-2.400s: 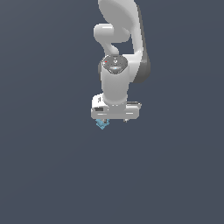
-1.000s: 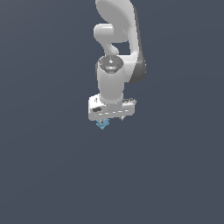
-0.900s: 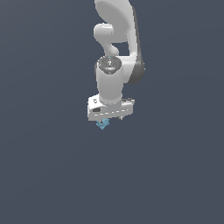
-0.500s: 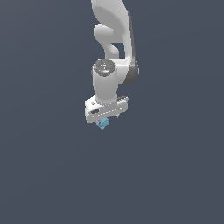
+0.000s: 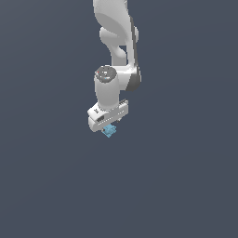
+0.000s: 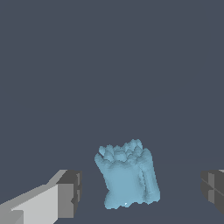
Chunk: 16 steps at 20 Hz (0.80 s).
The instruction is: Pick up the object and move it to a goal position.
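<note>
Centrally in the exterior view, the white arm [image 5: 116, 51] comes down from the top edge of the frame, just left of middle, and ends in the gripper [image 5: 108, 127], a little above the frame's centre. The gripper's white body is tilted, its left end lower than its right. The object [image 5: 109, 131], a tiny light-blue block with ragged edges, peeks out just under that body, touching or nearly touching it. The fingers themselves are too small to make out in this view. All around is a plain dark grey-blue ground [image 5: 186, 176].

Next, the wrist view shows the object [image 6: 127, 177] in the lower middle of the frame, a light-blue lump with a bumpy upper edge and smoother sides. One finger [image 6: 65, 197] enters at the lower left, white with a grey pad; the other finger [image 6: 213, 188] shows at the lower right edge. Both stand apart from the object, with dark ground visible on each side of it, so the jaws are spread wide and grip nothing. The object lies between them, nearer the lower-left finger.
</note>
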Available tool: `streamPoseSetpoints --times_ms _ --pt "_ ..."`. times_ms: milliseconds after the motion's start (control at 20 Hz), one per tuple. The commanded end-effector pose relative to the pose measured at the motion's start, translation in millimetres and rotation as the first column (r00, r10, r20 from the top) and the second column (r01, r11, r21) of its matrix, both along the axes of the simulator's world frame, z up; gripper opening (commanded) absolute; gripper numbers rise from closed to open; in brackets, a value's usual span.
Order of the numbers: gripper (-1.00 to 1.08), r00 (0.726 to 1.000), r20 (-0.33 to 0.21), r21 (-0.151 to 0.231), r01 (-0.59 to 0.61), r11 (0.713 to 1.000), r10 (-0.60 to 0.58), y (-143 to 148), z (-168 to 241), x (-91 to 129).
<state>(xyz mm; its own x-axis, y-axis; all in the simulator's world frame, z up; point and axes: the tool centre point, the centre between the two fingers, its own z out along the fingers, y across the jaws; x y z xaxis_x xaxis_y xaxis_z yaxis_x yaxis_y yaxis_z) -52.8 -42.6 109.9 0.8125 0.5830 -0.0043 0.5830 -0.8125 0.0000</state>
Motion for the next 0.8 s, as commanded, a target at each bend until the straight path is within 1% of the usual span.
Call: streamPoseSetpoints --times_ms 0,350,750 --pt "1.0 0.998 0.001 0.001 -0.057 0.998 0.057 -3.8 -5.1 -6.2" --pt "1.0 0.986 0.003 0.002 -0.165 0.986 0.165 -10.9 -14.8 -18.9" --pt "1.0 0.977 0.004 0.003 -0.214 0.977 0.214 -13.9 -19.1 -24.8"
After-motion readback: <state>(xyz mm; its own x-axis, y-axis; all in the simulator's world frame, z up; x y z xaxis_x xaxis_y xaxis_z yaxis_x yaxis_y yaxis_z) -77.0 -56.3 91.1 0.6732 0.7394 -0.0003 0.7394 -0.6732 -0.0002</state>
